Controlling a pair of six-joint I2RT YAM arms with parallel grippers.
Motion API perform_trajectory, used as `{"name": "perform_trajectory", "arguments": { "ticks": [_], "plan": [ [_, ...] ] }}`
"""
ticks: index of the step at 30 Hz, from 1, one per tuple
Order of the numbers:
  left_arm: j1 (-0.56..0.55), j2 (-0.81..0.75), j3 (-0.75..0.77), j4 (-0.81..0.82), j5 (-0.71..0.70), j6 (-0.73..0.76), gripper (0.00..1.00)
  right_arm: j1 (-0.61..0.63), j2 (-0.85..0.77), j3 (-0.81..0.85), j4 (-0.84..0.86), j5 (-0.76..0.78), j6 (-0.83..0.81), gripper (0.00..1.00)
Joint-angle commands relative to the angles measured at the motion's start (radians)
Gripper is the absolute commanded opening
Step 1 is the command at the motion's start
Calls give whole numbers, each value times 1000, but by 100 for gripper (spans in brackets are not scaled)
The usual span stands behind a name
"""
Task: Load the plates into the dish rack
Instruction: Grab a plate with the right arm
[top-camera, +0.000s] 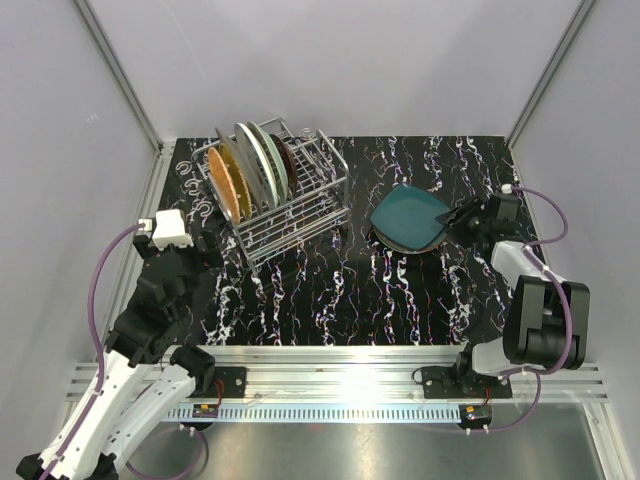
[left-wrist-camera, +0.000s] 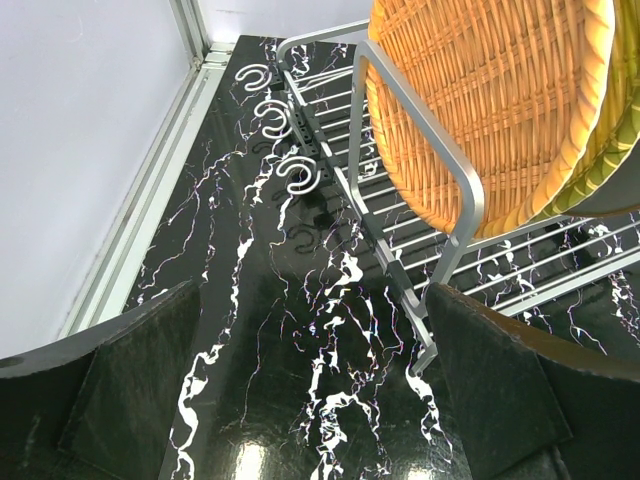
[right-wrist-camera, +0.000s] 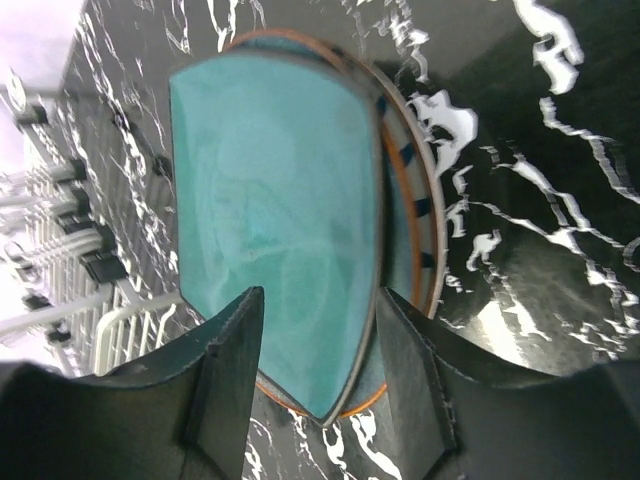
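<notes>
The silver wire dish rack (top-camera: 300, 215) stands at the back left and holds several upright plates, the orange woven one (top-camera: 226, 180) nearest its left end. A dark teal plate (top-camera: 408, 218) lies tilted on top of a striped, orange-rimmed plate (right-wrist-camera: 418, 205) on the table at the right. My right gripper (top-camera: 462, 218) is open at the teal plate's right corner. In the right wrist view (right-wrist-camera: 320, 300) its jaws straddle the teal plate's (right-wrist-camera: 270, 200) edge. My left gripper (top-camera: 210, 245) is open and empty just left of the rack's near corner (left-wrist-camera: 310, 295). The rack rail (left-wrist-camera: 470, 200) and orange plate (left-wrist-camera: 480, 90) rise ahead of it.
White C-shaped hooks (left-wrist-camera: 297, 175) stick out from the rack's left side. The black marbled table (top-camera: 330, 290) is bounded by grey walls, with a metal rail (top-camera: 340, 365) along its near edge.
</notes>
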Motion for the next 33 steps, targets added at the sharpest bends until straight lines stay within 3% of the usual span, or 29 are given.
{"name": "perform_trajectory", "arguments": {
  "ticks": [1, 22, 28, 33],
  "plan": [
    [3, -2, 10, 49, 15, -1, 99, 48, 20, 57, -26, 56, -60, 57],
    [3, -2, 9, 49, 23, -1, 99, 73, 117, 62, -75, 116, -31, 63],
    [5, 0, 10, 48, 23, -1, 99, 73, 140, 48, -41, 94, -10, 50],
    [3, 3, 9, 49, 23, -1, 99, 73, 157, 34, 3, 84, 7, 49]
  ]
}}
